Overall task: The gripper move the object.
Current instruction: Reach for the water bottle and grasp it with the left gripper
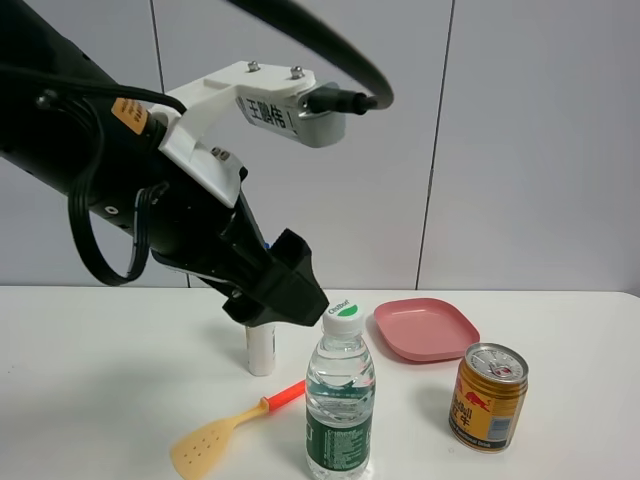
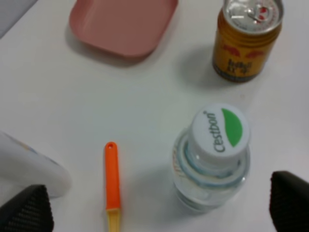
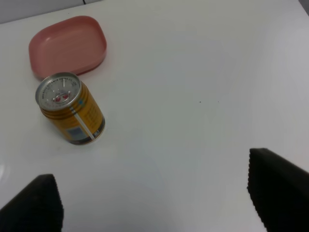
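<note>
L pincer (image 2: 157,207) jaws apart over bottle (image 2: 212,166) | off-ctr betw tips | if I drop: one tip clips cap (image 2: 220,131), topples it; other knocks tube (image 2: 29,166)

In the exterior view the bottle (image 1: 340,400) stands at lower centre on the worktop (image 1: 90,340). The can (image 1: 487,396) stands right of it; the dish (image 1: 425,328) lies behind, between the two. The spatula (image 1: 235,425) lies at lower left, with the tube (image 1: 260,350) behind it, its top hidden by the left hand (image 1: 293,295).
</note>
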`<state>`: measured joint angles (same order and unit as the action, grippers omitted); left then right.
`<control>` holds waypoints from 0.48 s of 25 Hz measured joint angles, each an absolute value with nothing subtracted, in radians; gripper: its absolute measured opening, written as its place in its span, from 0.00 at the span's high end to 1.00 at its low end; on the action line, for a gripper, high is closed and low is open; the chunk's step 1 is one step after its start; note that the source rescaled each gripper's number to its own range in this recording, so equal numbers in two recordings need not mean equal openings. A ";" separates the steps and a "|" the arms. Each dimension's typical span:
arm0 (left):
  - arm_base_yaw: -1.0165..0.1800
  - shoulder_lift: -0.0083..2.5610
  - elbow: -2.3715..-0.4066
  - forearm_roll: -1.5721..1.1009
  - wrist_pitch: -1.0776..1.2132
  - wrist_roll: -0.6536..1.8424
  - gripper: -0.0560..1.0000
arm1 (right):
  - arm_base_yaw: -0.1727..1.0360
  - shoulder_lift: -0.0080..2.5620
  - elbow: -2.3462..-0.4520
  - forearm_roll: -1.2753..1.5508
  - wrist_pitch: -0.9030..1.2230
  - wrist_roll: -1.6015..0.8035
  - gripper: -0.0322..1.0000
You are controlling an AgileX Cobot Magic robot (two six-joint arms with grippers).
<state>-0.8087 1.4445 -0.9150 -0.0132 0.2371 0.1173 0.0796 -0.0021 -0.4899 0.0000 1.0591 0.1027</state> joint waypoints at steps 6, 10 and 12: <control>-0.876 1.446 -0.915 0.073 0.222 0.010 0.00 | 0.080 -0.002 -0.490 0.000 1.059 0.103 0.00; -0.937 1.446 -0.915 0.076 0.240 0.007 0.00 | 0.080 -0.002 -0.490 0.000 1.059 0.103 0.00; -0.949 1.448 -0.915 0.076 0.212 0.006 0.00 | 0.080 -0.002 -0.490 0.000 1.059 0.103 0.00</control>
<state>-0.9485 1.4477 -0.9150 0.0761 0.2121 0.0057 0.0796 -0.0021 -0.4899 0.0000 1.0591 0.1027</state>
